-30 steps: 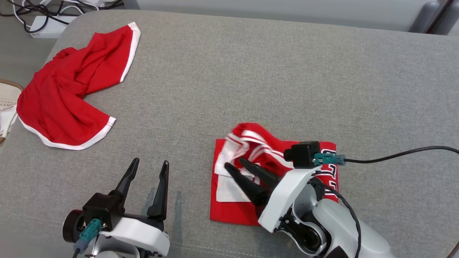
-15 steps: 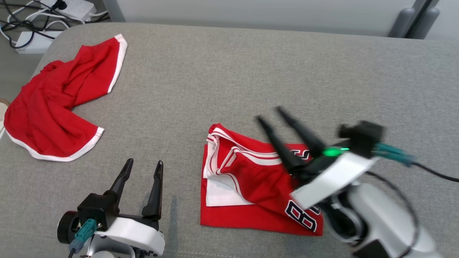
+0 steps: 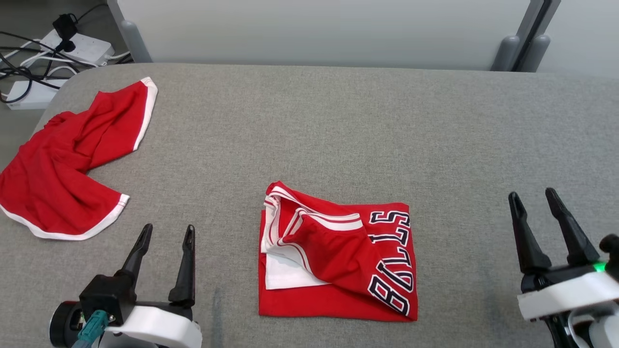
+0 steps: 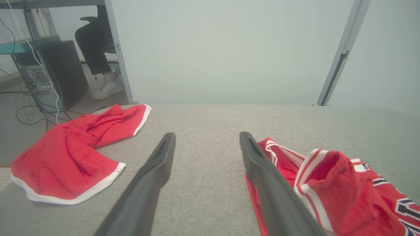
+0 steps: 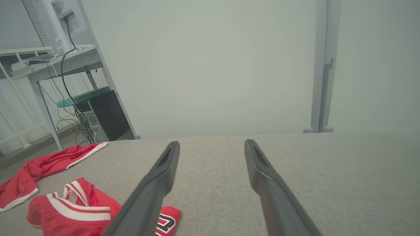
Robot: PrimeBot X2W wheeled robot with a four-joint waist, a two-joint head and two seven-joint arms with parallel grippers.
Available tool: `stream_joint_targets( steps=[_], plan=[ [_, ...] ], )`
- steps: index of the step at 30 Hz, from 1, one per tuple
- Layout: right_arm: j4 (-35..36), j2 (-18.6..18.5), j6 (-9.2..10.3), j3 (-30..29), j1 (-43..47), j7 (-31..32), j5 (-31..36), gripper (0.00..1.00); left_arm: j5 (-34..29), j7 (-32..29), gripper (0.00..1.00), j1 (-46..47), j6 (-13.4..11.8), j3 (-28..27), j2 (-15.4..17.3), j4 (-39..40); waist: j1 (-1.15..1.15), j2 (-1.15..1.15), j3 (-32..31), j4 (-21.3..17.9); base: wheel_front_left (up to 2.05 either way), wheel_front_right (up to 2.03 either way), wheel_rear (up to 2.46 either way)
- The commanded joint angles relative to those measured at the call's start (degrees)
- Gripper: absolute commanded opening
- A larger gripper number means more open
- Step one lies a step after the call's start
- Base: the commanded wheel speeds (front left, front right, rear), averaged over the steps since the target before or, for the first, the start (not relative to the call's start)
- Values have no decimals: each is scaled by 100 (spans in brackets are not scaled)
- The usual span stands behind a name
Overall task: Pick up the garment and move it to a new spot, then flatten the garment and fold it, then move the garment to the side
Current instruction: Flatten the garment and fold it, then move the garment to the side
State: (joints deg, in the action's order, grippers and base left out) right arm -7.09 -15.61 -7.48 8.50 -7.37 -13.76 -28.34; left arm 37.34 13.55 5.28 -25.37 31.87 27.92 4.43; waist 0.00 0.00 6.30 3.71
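Note:
The garment (image 3: pixel 338 261), a red jersey with white trim and dark lettering, lies folded into a rough square on the grey padded surface (image 3: pixel 338 125), its top layer bunched at the left. It also shows in the left wrist view, garment (image 4: pixel 344 190), and in the right wrist view, garment (image 5: pixel 75 209). My left gripper (image 3: pixel 168 227) stands open at the lower left, a short way left of the jersey, nothing between its fingers (image 4: pixel 154 177). My right gripper (image 3: pixel 532 193) stands open at the lower right, well clear of the jersey, with its fingers (image 5: pixel 157 183) empty.
A second red garment with white hems (image 3: pixel 63 174) lies crumpled at the surface's far left edge. Power strips and cables (image 3: pixel 72 43) sit on the floor beyond that corner. A pale partition (image 3: pixel 319 29) runs behind. A seated person's leg and shoe (image 4: pixel 108 87) show beside a computer tower (image 4: pixel 62 72).
My right gripper opened, lifted away from the jersey and drew back to the lower right. The jersey stayed bunched at the left. The head camera tilted up, shifting the whole picture.

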Motion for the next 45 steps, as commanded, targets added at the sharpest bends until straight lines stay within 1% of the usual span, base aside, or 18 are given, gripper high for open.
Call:
stream_joint_targets(
  steps=[1,5,11,15,20,24,29,35,39,45],
  plan=[
    [90,-9,-1,-11,132,-104,146,100,-21,-12,100,43,-98,-261,178,161,0,0,-70,-43,0,0,0],
    [16,115,-1,-223,521,-115,382,100,9,-53,100,-107,-183,-294,246,246,0,0,-164,-116,0,0,0],
    [10,242,-1,-355,748,-121,529,100,38,-112,100,-211,-259,-319,313,355,0,0,-193,-197,0,0,0],
    [23,289,-1,-404,763,-122,538,100,49,-129,100,-236,-287,-347,358,390,0,0,-183,-225,0,0,0],
    [-108,313,-1,-362,760,-119,318,100,42,-149,100,-224,-304,-326,360,431,0,0,-167,-209,0,0,0],
    [-284,240,-1,-179,608,3,112,100,26,-153,100,-152,-289,-300,341,462,0,0,-52,-136,0,0,0],
    [-724,168,-1,388,225,334,-264,100,11,-117,100,-23,-239,-267,251,442,0,0,148,41,0,0,0],
    [-1289,177,-1,1004,-175,1109,-925,100,32,-39,100,59,-169,-276,116,323,0,0,329,300,0,0,0],
    [-1296,125,-1,1155,-348,1300,-1140,100,30,-2,100,92,-127,-279,50,266,0,0,402,412,0,0,0],
    [-1189,-51,-1,1452,-559,1913,-1480,100,38,56,100,171,-29,-323,-56,136,0,0,489,550,0,0,0]
  ],
)
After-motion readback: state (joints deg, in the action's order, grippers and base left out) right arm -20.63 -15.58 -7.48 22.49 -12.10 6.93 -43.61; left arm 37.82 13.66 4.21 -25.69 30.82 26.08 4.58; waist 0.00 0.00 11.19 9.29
